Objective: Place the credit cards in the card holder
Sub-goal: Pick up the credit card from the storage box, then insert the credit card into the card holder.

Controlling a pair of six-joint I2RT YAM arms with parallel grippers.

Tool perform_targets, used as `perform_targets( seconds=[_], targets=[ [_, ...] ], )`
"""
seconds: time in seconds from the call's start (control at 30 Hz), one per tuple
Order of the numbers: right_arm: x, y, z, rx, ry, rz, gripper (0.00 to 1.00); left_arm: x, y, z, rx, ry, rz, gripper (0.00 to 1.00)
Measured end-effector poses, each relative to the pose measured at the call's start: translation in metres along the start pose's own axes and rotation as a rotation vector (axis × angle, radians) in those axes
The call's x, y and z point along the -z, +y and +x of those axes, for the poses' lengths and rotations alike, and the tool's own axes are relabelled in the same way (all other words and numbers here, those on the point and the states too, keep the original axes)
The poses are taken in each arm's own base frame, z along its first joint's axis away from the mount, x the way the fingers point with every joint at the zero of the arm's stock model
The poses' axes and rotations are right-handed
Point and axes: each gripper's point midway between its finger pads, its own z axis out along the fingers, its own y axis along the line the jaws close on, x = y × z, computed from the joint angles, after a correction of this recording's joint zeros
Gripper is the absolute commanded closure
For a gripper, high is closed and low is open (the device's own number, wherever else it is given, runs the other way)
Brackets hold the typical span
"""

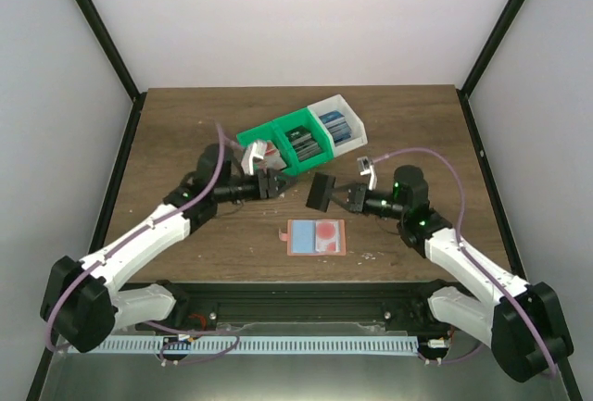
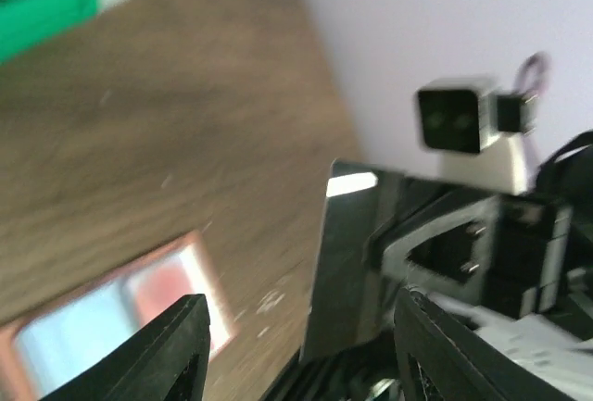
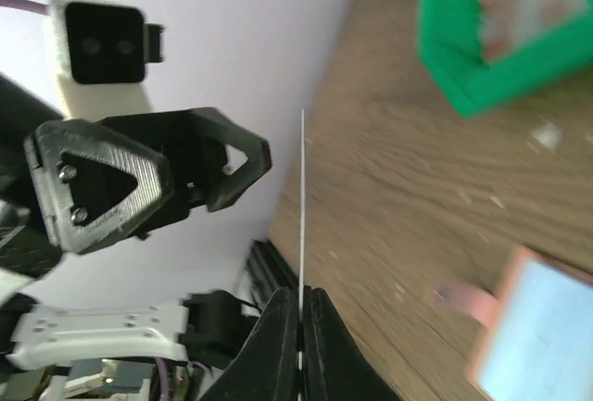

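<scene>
A dark credit card (image 1: 321, 193) hangs in the air above the table's middle, with my right gripper (image 1: 339, 196) shut on its right edge. The right wrist view shows that card (image 3: 302, 199) edge-on as a thin line, pinched by the right gripper (image 3: 300, 301). My left gripper (image 1: 281, 185) stands open just left of the card, not touching it. In the left wrist view the card (image 2: 346, 262) sits apart from the left gripper's (image 2: 301, 313) spread fingers. The salmon card holder (image 1: 316, 236) lies flat near the table's front, with blue and red-and-white showing inside.
A green bin (image 1: 278, 137) and a white bin (image 1: 340, 108) joined to it stand at the back middle, each holding several cards. The holder (image 3: 533, 327) appears at the lower right of the right wrist view, and the green bin (image 3: 445, 58) at the top.
</scene>
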Motion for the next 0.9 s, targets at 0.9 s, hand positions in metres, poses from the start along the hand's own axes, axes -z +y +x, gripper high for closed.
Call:
perform_targets(
  seconds=[0.9],
  targets=[
    [-0.004, -0.154, 0.110, -0.266, 0.273, 0.336, 1.00, -0.049, 0.153, 0.170, 0.042, 0.335, -0.458, 0.80]
  ],
)
